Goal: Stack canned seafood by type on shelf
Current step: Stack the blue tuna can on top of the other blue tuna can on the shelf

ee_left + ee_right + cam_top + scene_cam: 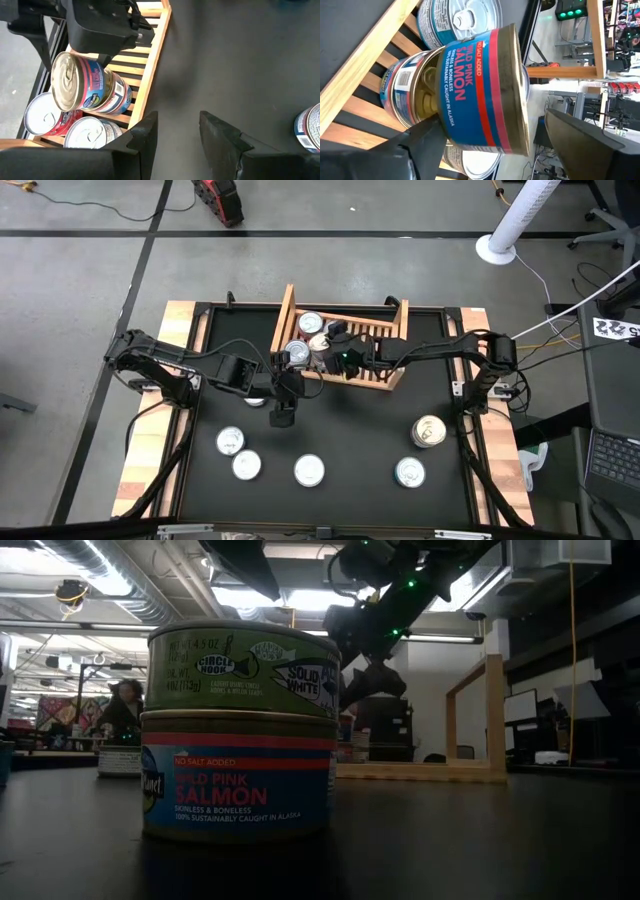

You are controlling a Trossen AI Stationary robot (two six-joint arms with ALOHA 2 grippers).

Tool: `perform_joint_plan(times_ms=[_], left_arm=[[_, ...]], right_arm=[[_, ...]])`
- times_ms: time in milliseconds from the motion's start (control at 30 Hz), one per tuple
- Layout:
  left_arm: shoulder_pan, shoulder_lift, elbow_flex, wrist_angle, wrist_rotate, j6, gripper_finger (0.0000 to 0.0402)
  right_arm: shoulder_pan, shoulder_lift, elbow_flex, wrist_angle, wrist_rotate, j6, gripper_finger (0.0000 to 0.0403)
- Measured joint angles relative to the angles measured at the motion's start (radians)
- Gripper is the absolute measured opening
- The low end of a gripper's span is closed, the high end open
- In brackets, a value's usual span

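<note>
The wooden shelf [390,376] lies at the table's middle, toward the far edge, with several tins on its slats. My right gripper [328,348] reaches over it from the right. Its fingers stand on either side of a blue-and-red salmon tin [480,85] that is tipped on edge, lid sideways, against another tilted tin [400,92]. A red-sided tin [42,120] and a silver-lidded one [92,132] sit flat below it. My left gripper [283,408] is open above bare table by the shelf's near-left corner, touching nothing. My right gripper straddles the tipped salmon tin across its two flat ends, coming level from the table's right. One finger [415,145] is at the tin's bottom end; whether it touches, I cannot tell. A gap shows between the lid rim [524,115] and the other finger [580,140].
Several more tins stand on the black mat near the table's near edge [231,441], [309,470], [428,430]. In the low view a green tuna tin sits stacked on a salmon tin [240,730]. The shelf's raised side board [150,70] runs beside my left gripper.
</note>
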Motion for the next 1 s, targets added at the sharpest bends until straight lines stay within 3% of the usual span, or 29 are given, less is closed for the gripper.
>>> perform_joint_plan(times_ms=[1000], left_arm=[[0.0,0.0,0.0,-0.001,0.002,-0.022,0.0139]], right_arm=[[-0.033,-0.001,0.008,-0.083,0.001,0.006,0.0326]])
